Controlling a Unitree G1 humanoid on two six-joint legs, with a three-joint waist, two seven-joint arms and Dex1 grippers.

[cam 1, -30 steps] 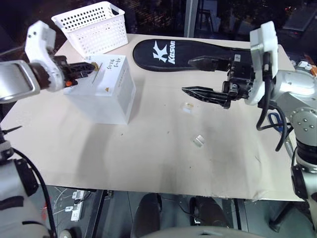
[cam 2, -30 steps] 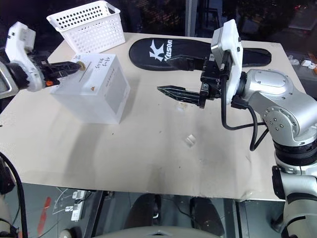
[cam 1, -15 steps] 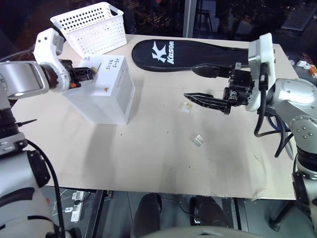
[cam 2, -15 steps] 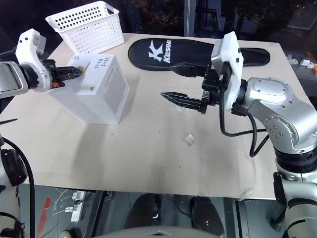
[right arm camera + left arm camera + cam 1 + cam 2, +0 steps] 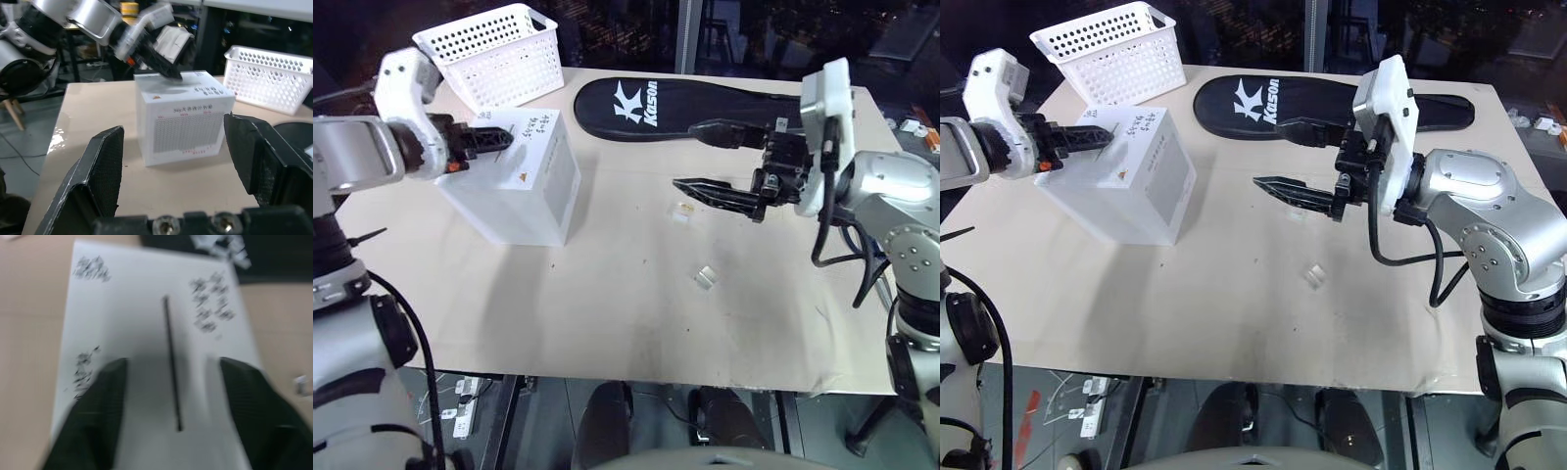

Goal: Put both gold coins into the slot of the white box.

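Since a second ago your left tool [image 5: 499, 138] has let go: then its fingers were pinched together on a gold coin at the top of the box, and now they stand apart with nothing between them and no coin to be seen. You can see this best in the left wrist view, where the two black fingers [image 5: 95, 416] sit to either side of the slot [image 5: 171, 362], which runs straight down the lid of the white box [image 5: 132, 323] amid black handwriting. That tool hovers over the lid, pointing across it from the box's left edge. Your right tool [image 5: 700, 157] has kept its place over the middle of the table [image 5: 607, 313], level and pointing left toward the box, well apart from it, its fingers spread wide and empty. Below it two small clear cases lie on the table, one [image 5: 683, 211] near the lower fingertip and one [image 5: 706, 277] nearer you. Behind the box stands a white basket [image 5: 494, 49], and beside that a black pouch [image 5: 705, 98] lies along the far edge. You will find the box near the table's left side, just in front of the basket.
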